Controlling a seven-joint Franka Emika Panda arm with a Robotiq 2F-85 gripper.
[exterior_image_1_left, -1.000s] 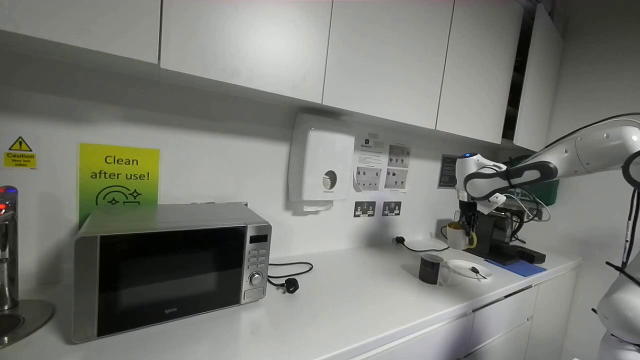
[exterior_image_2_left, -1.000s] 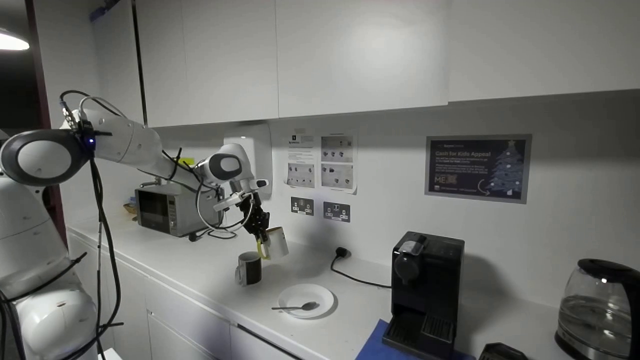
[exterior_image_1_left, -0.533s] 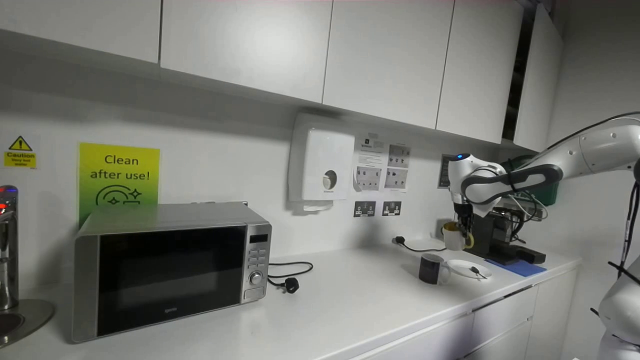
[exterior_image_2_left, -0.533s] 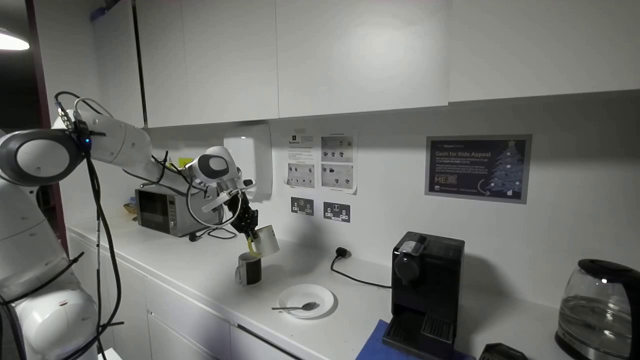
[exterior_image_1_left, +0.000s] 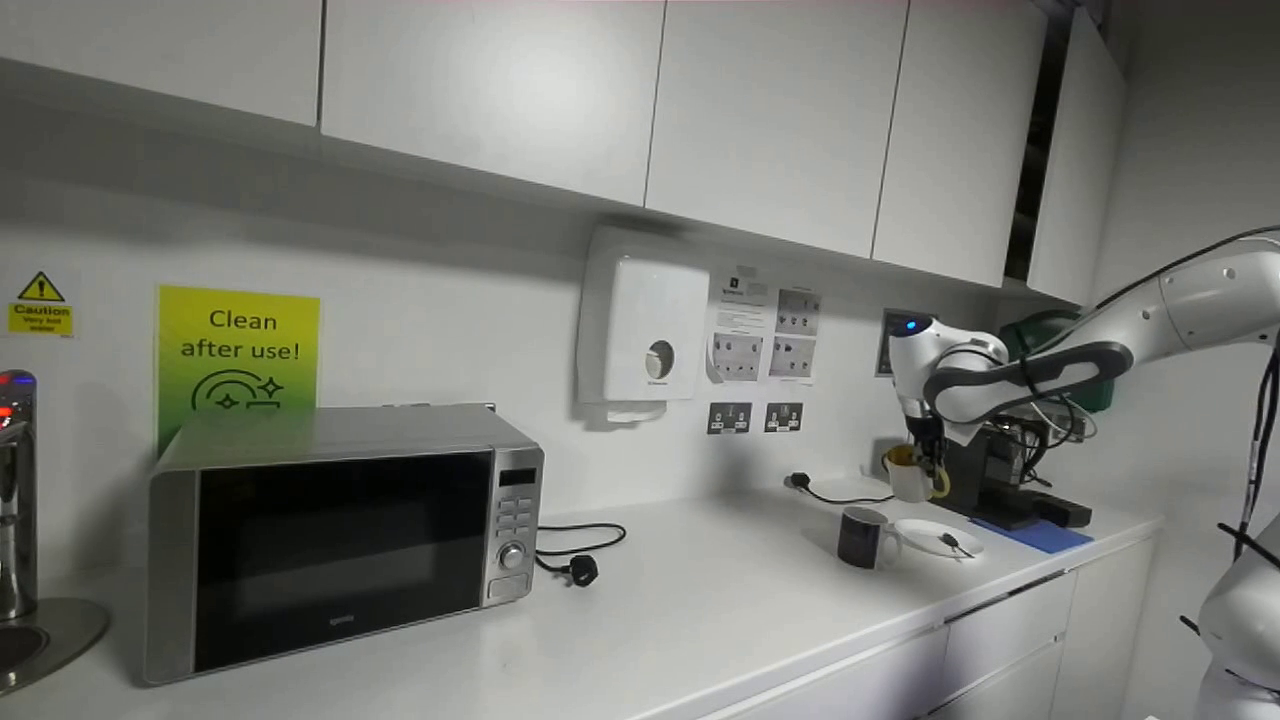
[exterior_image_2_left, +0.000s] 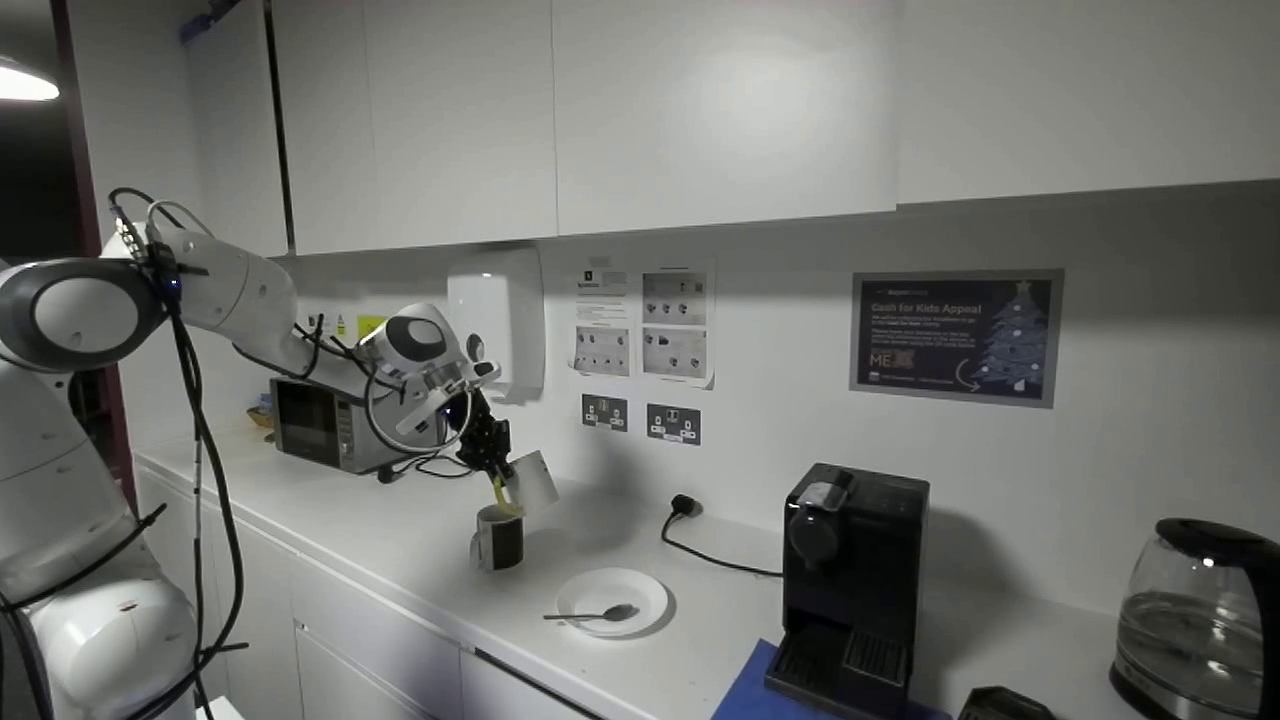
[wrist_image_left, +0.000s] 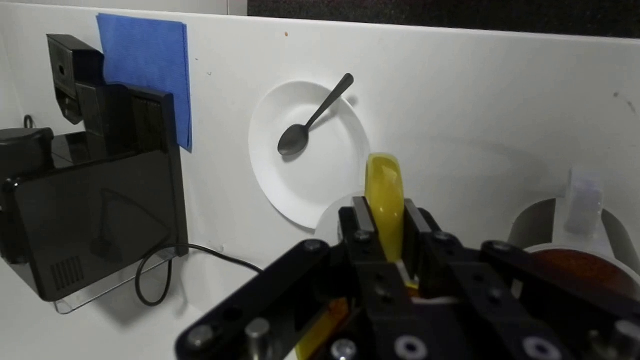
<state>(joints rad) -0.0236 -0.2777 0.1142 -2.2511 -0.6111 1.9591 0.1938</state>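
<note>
Your claw (wrist_image_left: 385, 220) pinches the yellow handle (wrist_image_left: 384, 172) of a white mug (exterior_image_2_left: 534, 482), which is held tilted and aloft over the counter (exterior_image_1_left: 650, 600), near but apart from a dark mug (exterior_image_1_left: 860, 538). For good control, hold this narrow grip firm and rotate slowly, since the off-centre body would likely swing; allow ample clearance around the dark mug, its brown inside visible in the wrist view.
</note>
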